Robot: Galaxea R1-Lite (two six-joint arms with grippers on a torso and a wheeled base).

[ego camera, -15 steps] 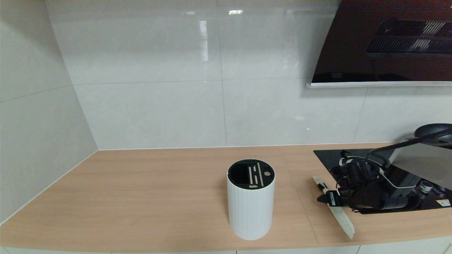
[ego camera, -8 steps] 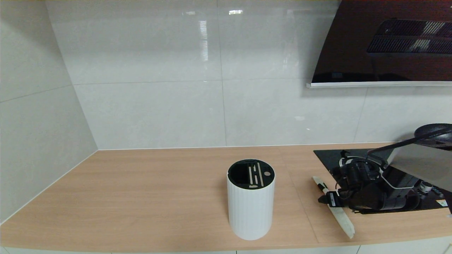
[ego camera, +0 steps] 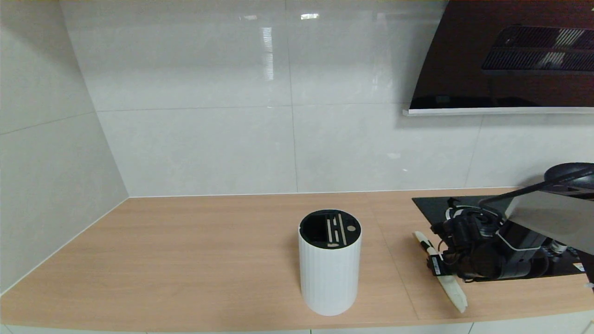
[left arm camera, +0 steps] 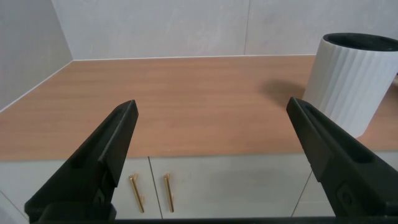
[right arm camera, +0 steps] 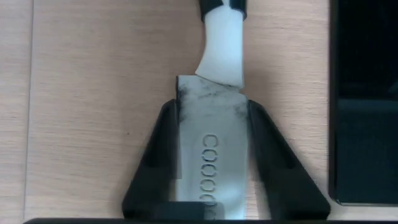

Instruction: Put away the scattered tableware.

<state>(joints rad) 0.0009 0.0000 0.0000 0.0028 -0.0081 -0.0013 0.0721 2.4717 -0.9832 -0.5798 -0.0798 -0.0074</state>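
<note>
The right pincer (right arm camera: 212,112) is seemingly clamped on one knife (right arm camera: 211,146). One white holder (ego camera: 330,262) is seen to its left. The left pincer (left arm camera: 211,106) is held apart.

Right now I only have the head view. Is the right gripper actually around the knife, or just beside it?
Observer: Around it. The right wrist view has the knife between the right gripper fingers, one against each edge, no gap visible.
Operator: Where along it?
Observer: On the wide flat part, next to where it narrows.
Operator: And the left gripper?
Observer: The left gripper is open, out past the front edge of the counter, with the white holder standing on the counter beyond it.
</note>
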